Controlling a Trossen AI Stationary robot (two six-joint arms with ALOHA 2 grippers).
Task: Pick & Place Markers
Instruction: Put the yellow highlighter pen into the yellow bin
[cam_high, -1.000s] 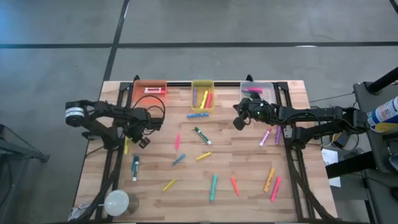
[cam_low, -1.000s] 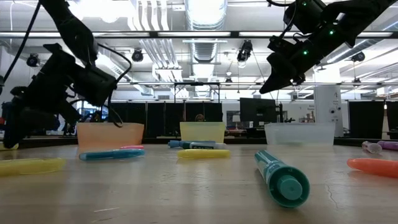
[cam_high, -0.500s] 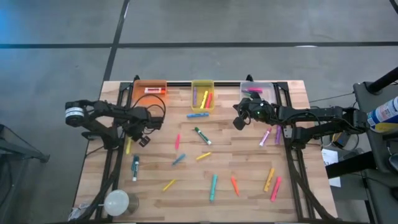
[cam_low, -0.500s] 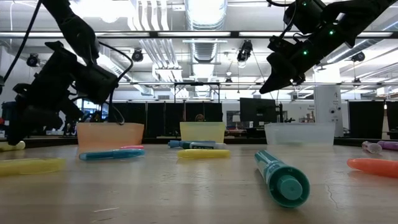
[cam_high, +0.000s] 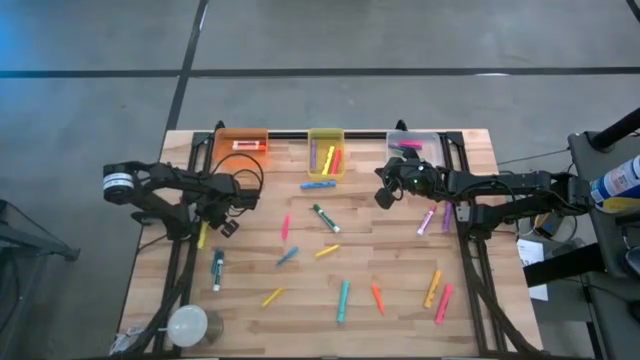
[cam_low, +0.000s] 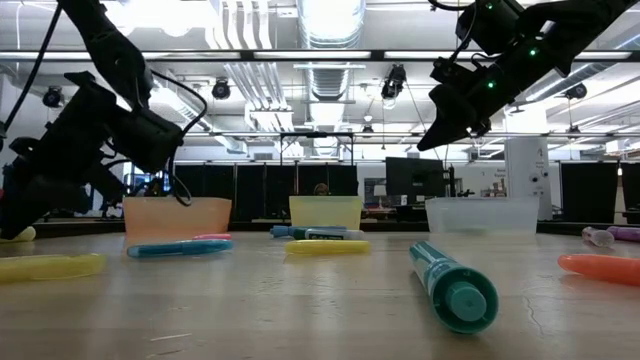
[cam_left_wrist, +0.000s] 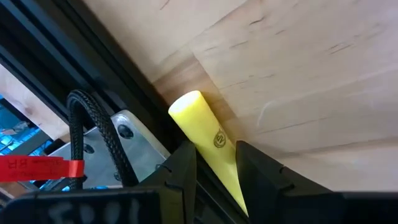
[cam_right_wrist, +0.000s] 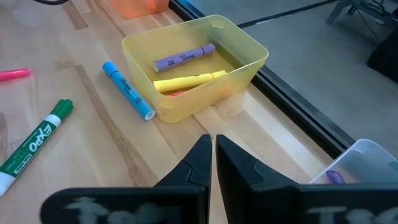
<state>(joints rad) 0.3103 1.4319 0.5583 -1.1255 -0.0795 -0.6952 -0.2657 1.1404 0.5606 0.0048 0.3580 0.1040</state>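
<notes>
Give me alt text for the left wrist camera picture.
The left gripper straddles a yellow marker, its two dark fingers on either side of the barrel, on the wooden table beside a black frame rail. A braided black cable loops nearby.

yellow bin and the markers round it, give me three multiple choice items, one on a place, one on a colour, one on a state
1. Where does the blue marker lie?
A. inside the yellow bin
B. on the table beside the yellow bin
C. in the orange bin

2. What colour is the marker between the left gripper's fingers?
A. yellow
B. green
C. purple

3. How do the right gripper's fingers stand?
A. wide open
B. shut on a marker
C. shut, holding nothing

Key: 1 B, the right wrist view shows it on the wood against the yellow bin. 2 A, the yellow marker sits between the left gripper fingers. 3 C, the right gripper fingertips meet with nothing between them.
</notes>
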